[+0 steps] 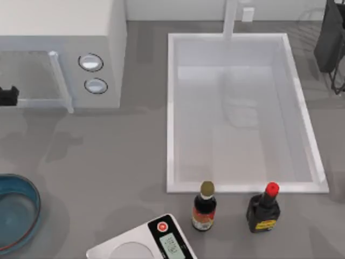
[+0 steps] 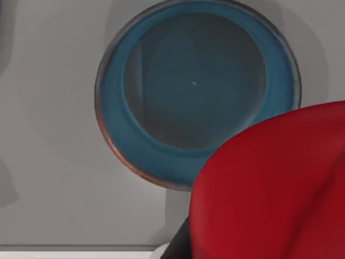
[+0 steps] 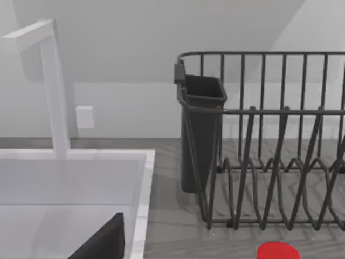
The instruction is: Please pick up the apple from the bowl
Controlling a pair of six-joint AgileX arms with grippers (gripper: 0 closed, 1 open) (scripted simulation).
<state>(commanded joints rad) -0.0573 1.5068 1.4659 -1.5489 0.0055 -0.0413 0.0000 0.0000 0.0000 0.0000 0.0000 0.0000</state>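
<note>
Glossy red apple, translucent blue bowl

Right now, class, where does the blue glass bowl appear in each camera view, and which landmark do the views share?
Top view: the bowl lies at the lower left, cut by the edge.
Left wrist view: the bowl seen from above, partly behind the apple.
Right wrist view: sink and dish rack instead.
Shared landmark: the grey table.

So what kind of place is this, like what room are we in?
Most likely a kitchen counter, rendered in simulation: a white sink with a faucet, a microwave beside it, and a dark dish rack on the sink's other side.
</note>
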